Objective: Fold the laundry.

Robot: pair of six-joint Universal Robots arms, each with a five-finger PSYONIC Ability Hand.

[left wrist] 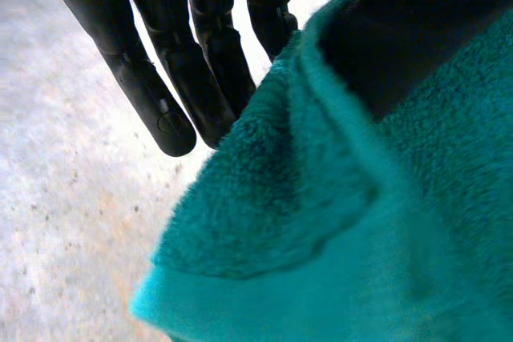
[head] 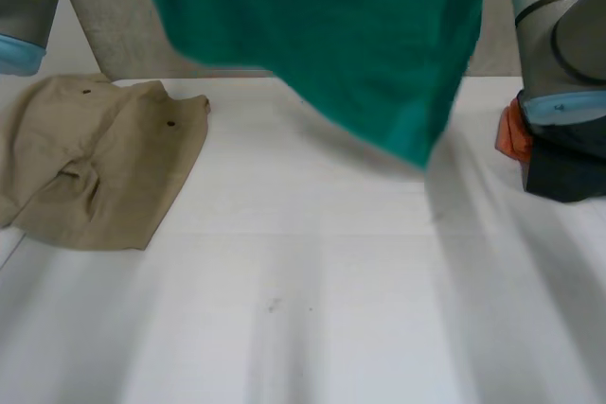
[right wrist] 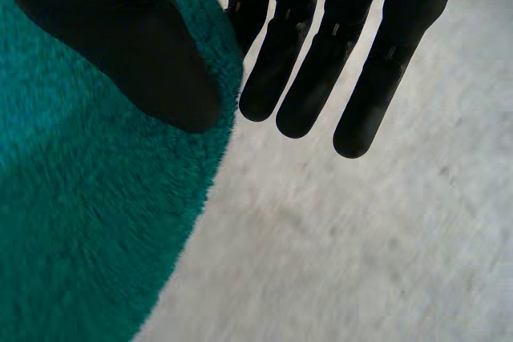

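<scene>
A green towel (head: 331, 44) hangs in the air above the far half of the white table (head: 312, 309), its lowest corner pointing down on the right side. In the left wrist view my left hand (left wrist: 160, 94) pinches an edge of the towel (left wrist: 361, 238) between its thumb (left wrist: 417, 38) and straight fingers. In the right wrist view my right hand (right wrist: 304, 78) holds another edge of the towel (right wrist: 80, 198), with the thumb (right wrist: 144, 54) pressed on the cloth and one finger behind it. The other fingers of both hands stand straight beside the towel.
Khaki shorts (head: 95, 163) lie flat on the table at the far left. An orange cloth (head: 513, 134) sits at the far right, behind my right arm (head: 559, 35). My left arm (head: 24, 7) rises at the far left corner.
</scene>
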